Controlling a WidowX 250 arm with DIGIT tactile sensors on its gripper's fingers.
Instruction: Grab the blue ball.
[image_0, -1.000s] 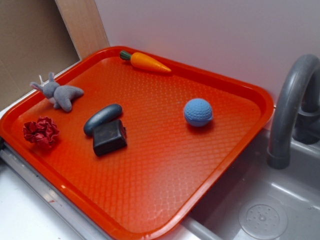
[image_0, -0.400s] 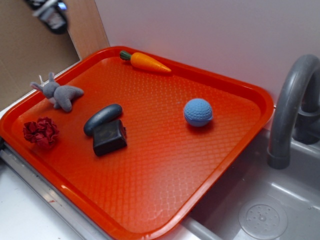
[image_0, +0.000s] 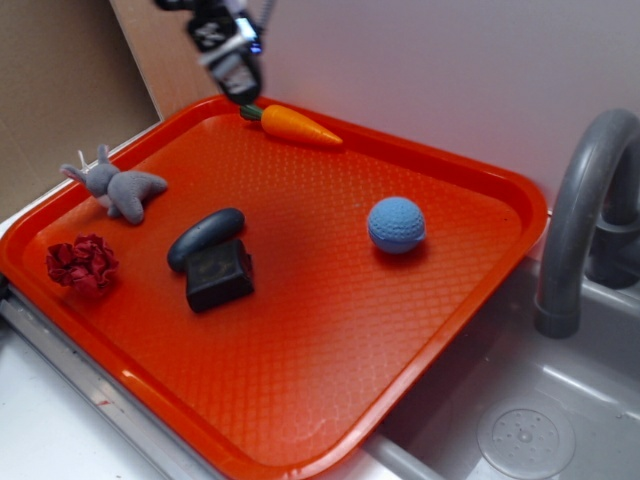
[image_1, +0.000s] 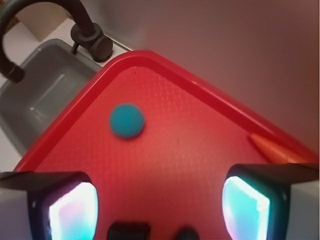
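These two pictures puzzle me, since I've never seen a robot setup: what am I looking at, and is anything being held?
One picture is from a camera standing beside the scene; the other is from a camera on the robot arm's wrist, looking down past its tool.

In the side view, the tool hangs above the far edge of an orange tray, close to a toy carrot. In the wrist view its two fingers stand apart with nothing between them, so nothing is held.

Also on the tray: the blue ball, a dark capsule against a black block, a grey plush bunny and a red crumpled thing. Beside it is a grey sink with a faucet.
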